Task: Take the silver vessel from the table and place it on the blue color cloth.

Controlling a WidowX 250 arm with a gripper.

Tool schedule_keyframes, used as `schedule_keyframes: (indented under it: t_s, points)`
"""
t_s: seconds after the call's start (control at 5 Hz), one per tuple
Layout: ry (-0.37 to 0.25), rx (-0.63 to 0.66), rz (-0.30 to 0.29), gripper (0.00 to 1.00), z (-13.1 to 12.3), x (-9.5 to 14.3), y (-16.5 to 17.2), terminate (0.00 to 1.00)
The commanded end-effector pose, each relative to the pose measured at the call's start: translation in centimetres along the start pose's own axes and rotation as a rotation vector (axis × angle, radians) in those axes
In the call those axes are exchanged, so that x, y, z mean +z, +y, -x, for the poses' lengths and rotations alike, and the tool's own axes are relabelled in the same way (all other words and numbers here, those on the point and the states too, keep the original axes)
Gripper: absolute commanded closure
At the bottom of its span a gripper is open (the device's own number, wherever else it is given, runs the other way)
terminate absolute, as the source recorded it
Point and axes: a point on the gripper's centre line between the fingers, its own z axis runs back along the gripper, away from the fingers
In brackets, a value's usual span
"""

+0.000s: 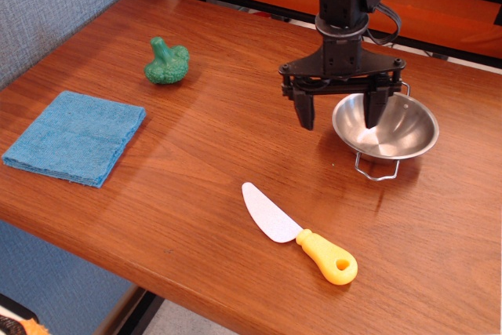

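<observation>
desk (pixel 196 139): reddish wood top carrying everything.
blue color cloth (pixel 76 136): folded flat, well to the left of the silver vessel, nothing on it.
silver vessel (pixel 386 125): upright on the desk, not lifted, one wire handle toward the front.
knife (pixel 298 233): in front of the vessel, apart from it.
broccoli (pixel 165 61): far left of the vessel, beyond the cloth.
claw (pixel 340 111): fingers apart, straddling the vessel's left rim, one finger outside, one over the bowl.
step: lining up the grasp.
next: likely lower, pinch the rim, lift.
</observation>
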Motion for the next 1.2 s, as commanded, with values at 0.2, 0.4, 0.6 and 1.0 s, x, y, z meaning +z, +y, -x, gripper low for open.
schedule_keyframes:
  t_s: [0.2,0.4,0.6,1.0]
  points:
    - [-0.003,0.080,0.075,0.00,-1.7,-1.1,0.4,0.00]
    - [-0.005,0.076,0.101,0.00,-1.9,-1.8,-0.2,0.00]
    - [0.010,0.082,0.156,1.00,-1.9,-2.3,-0.5,0.00]
    - [-0.005,0.149,0.178,1.00,-1.9,-2.9,-0.4,0.00]
